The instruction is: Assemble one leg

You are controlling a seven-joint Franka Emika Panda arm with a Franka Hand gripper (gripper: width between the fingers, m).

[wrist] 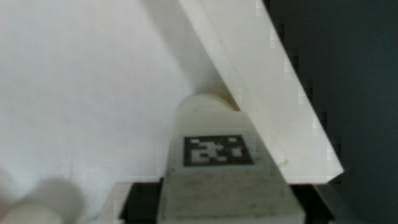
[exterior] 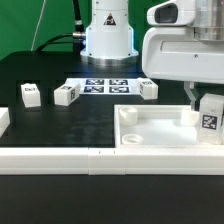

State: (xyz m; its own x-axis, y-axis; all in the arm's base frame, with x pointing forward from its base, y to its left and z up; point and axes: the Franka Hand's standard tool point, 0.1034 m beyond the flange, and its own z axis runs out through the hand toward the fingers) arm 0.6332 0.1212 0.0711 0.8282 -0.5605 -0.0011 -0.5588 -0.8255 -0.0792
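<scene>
My gripper [exterior: 207,104] is shut on one leg [exterior: 211,119], a small white block with a black-and-white tag. It holds the leg over the right end of the large white tray-like part [exterior: 158,138]. In the wrist view the leg [wrist: 217,150] sits between the jaws of the gripper [wrist: 217,206], and its far end reaches the tray's raised wall [wrist: 249,70]. Three more legs lie on the black table: one [exterior: 31,95], a second [exterior: 66,94] and a third [exterior: 149,89].
The marker board [exterior: 105,85] lies in front of the robot base [exterior: 107,35]. A long white border bar [exterior: 60,160] runs along the front, with a white end piece [exterior: 3,121] at the exterior view's left. The dark table [wrist: 356,100] shows beyond the tray wall.
</scene>
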